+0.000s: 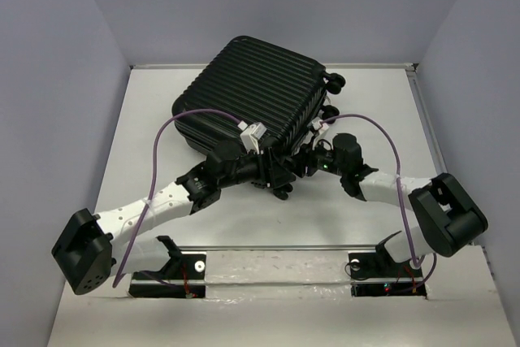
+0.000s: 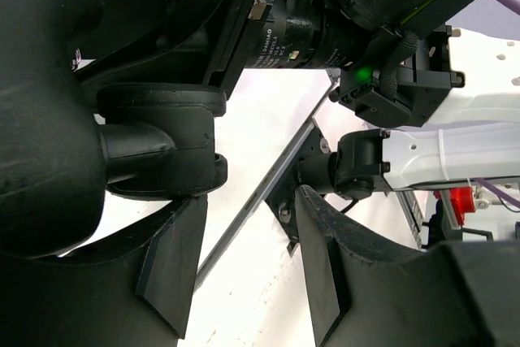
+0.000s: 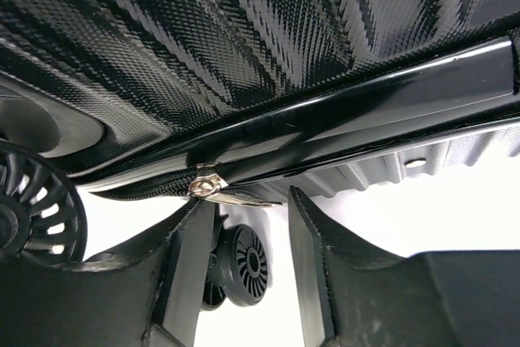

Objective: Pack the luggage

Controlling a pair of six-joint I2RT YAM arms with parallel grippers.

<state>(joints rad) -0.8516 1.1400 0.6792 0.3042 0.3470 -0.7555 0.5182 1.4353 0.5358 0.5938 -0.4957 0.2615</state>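
The black ribbed luggage (image 1: 252,91) lies flat and closed at the back middle of the table. Both grippers are at its near edge. In the right wrist view its shell (image 3: 244,38) fills the top, with a silver zipper pull (image 3: 209,184) on the zip line. My right gripper (image 3: 248,201) is open, and the pull's tab lies just above the gap, by the left finger (image 3: 183,266); in the top view this gripper (image 1: 309,156) sits at the right. My left gripper (image 2: 248,201) is open and empty over bare table, just left of the right gripper (image 1: 280,184).
Luggage wheels (image 1: 335,81) stick out at its right side, and one wheel (image 3: 248,262) shows between my right fingers. The right arm's wrist (image 2: 366,30) is close in front of my left gripper. Grey walls enclose the white table (image 1: 146,119).
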